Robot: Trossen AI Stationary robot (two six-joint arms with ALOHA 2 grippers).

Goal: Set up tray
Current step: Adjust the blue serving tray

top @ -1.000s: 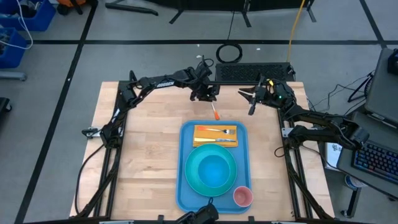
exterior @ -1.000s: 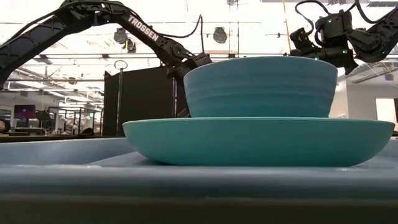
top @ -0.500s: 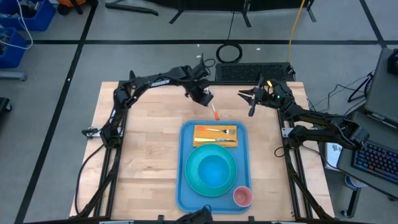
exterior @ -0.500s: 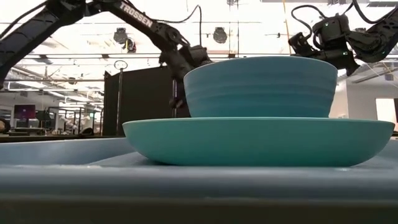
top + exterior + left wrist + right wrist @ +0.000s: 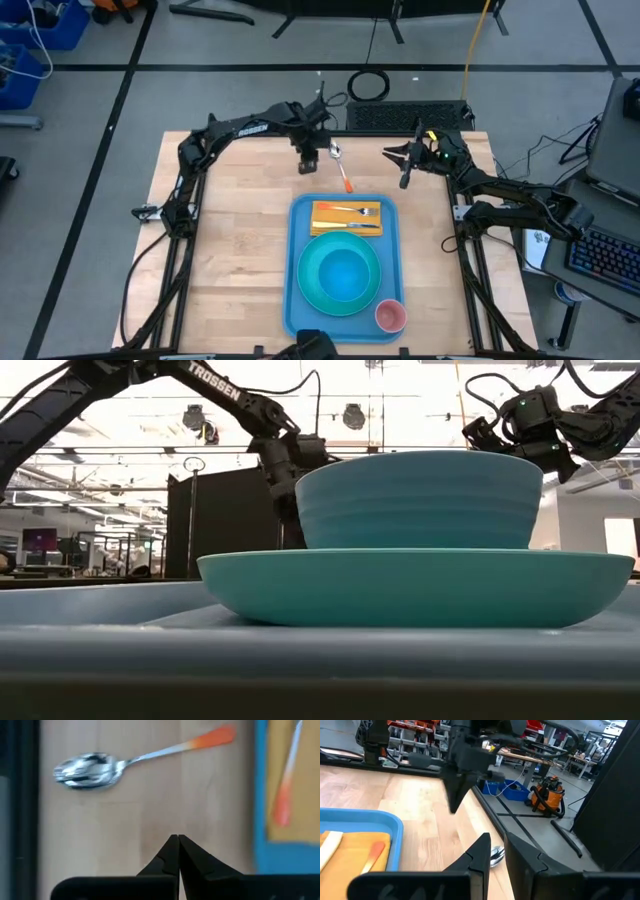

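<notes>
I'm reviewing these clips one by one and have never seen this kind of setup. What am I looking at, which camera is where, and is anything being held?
Two dark robot arms stand at a wooden table. One camera looks straight down, one sits at table height, and one rides on each wrist.

On the light-blue tray lie a yellow napkin with a fork, a turquoise bowl on a plate, and a pink cup. A spoon with an orange handle lies on the wood just beyond the tray.

The left gripper hangs beside the spoon, jaws shut and empty. The right gripper waits near the table's far right corner, jaws slightly apart, holding nothing.
</notes>
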